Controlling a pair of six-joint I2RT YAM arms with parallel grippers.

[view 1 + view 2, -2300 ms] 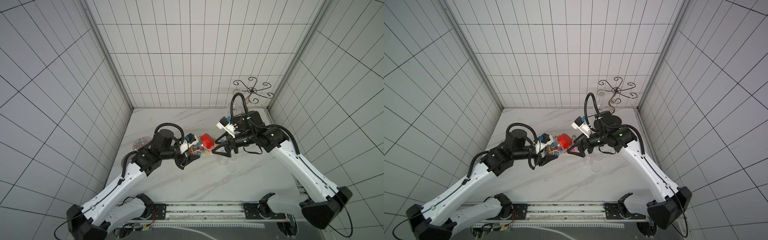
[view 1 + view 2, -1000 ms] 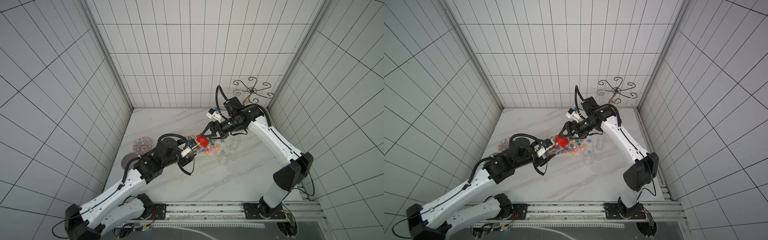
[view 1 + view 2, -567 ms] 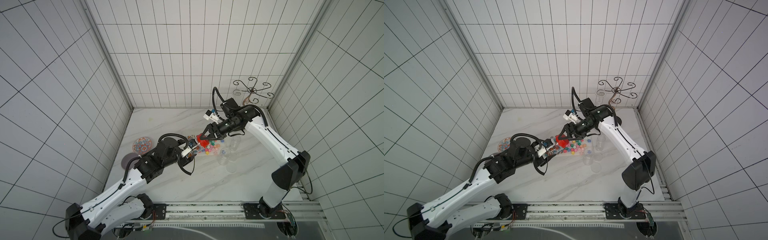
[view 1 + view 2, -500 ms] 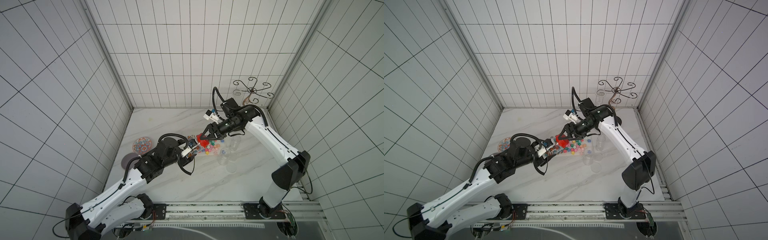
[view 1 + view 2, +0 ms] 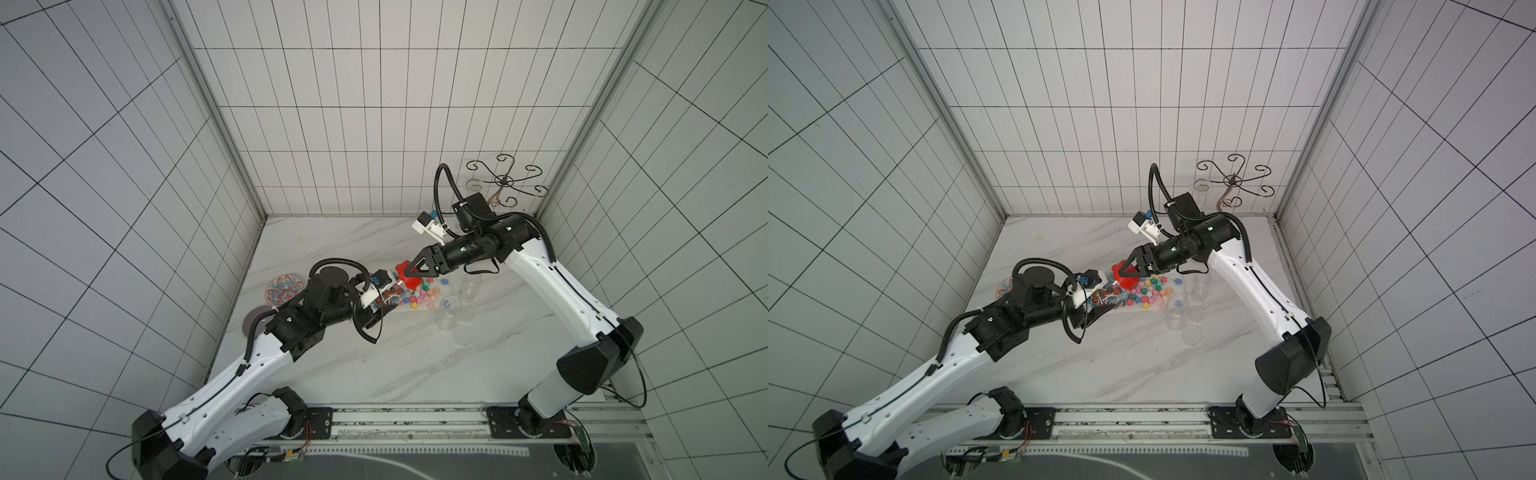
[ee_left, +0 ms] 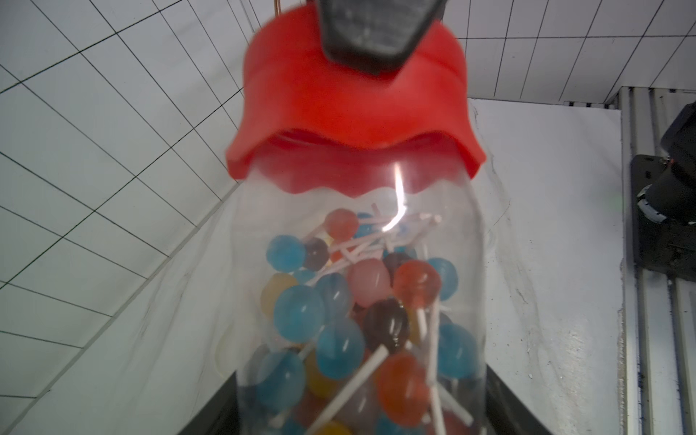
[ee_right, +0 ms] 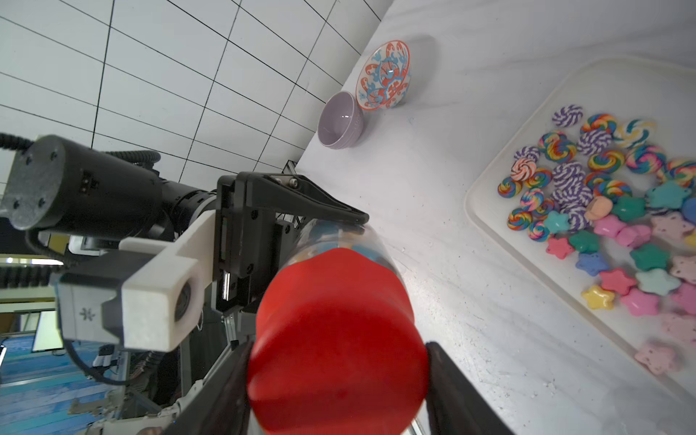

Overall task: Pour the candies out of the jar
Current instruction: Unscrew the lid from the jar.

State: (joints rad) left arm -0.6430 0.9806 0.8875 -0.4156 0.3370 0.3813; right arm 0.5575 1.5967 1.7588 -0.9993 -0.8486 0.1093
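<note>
A clear jar [image 5: 387, 296] [image 6: 357, 301] with a red lid [image 5: 409, 277] [image 7: 335, 339] lies tilted just above the table's middle. It holds the candies [image 6: 339, 309], round lollipops on white sticks. My left gripper [image 5: 380, 309] [image 6: 357, 408] is shut on the jar's body, one dark finger on each side. Across the lid's two sides my right gripper [image 5: 409, 271] [image 5: 1125, 271] [image 7: 335, 380] is shut. The lid sits on the jar's mouth. One right fingertip [image 6: 376, 34] shows over the lid in the left wrist view.
A shallow white tray [image 7: 482, 211] [image 5: 419, 309] with swirl and star sweets lies under and beside the lid. Clear glass jars [image 5: 467, 289] stand right of it. A patterned bowl [image 5: 284, 289] and a purple bowl [image 7: 339, 120] sit left. A wire stand [image 5: 505, 183] is back right.
My right gripper's jaws have closed in onto the red lid and shifted slightly toward the jar. The left arm with the jar has stayed put.
</note>
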